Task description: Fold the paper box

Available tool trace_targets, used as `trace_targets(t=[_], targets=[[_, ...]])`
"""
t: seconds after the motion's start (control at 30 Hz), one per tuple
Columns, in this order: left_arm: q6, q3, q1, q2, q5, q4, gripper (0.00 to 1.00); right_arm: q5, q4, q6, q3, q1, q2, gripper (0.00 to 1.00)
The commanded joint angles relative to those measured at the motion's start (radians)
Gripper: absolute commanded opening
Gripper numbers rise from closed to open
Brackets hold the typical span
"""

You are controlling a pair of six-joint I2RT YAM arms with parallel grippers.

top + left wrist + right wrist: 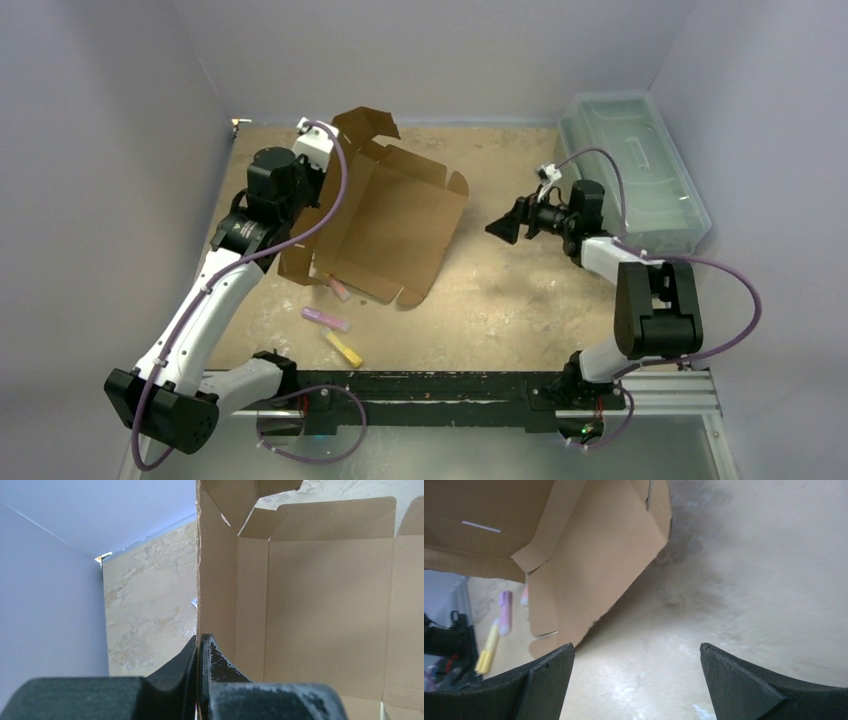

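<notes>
paper box [400, 225] left of bin [634, 168]

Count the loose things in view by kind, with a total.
Box: 1
Markers: 3 (purple marker, yellow marker, pink marker partly under the box)
Bin: 1
Total: 5

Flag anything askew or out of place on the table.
The plain brown cardboard box sits skewed, half-unfolded, one side wall pinched upright by the left gripper. A pink marker pen, a yellow marker pen and a third pen at the box's near edge lie loose beside it.
</notes>
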Motion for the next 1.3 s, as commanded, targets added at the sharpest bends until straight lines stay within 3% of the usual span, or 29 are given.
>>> trace_targets(t=[0.0, 0.1, 0.33, 0.53, 0.73, 0.83, 0.93, 1.03, 1.27], targets=[[-0.002, -0.007, -0.005, -0.020, -0.003, 0.068, 0.00, 0.050, 0.354, 0.261, -0.031, 0.086, 0.050, 0.99], [-0.012, -0.007, -0.005, -0.026, -0.001, 0.066, 0.00, 0.055, 0.448, 0.338, -0.032, 0.134, 0.137, 0.99], [-0.047, -0.017, -0.005, -0.033, 0.015, 0.059, 0.00, 0.030, 0.938, 0.682, -0.080, 0.169, 0.327, 0.99], [-0.078, -0.022, -0.005, -0.033, 0.025, 0.066, 0.00, 0.064, 0.988, 0.723, -0.075, 0.252, 0.398, 0.98], [-0.101, -0.023, -0.005, -0.027, 0.032, 0.066, 0.00, 0.086, 1.130, 0.808, -0.051, 0.278, 0.501, 0.79], [-0.106, -0.021, -0.005, -0.025, 0.035, 0.062, 0.00, 0.087, 1.168, 0.803, -0.052, 0.277, 0.512, 0.60], [-0.119, -0.022, -0.005, -0.023, 0.038, 0.062, 0.00, 0.112, 1.138, 0.731, -0.067, 0.278, 0.462, 0.36], [-0.153, -0.029, -0.005, -0.017, 0.049, 0.071, 0.00, 0.171, 0.947, 0.560, -0.058, 0.278, 0.352, 0.00], [-0.275, -0.075, -0.005, -0.004, 0.010, 0.152, 0.00, 0.278, 0.493, 0.270, -0.002, 0.278, 0.077, 0.00]])
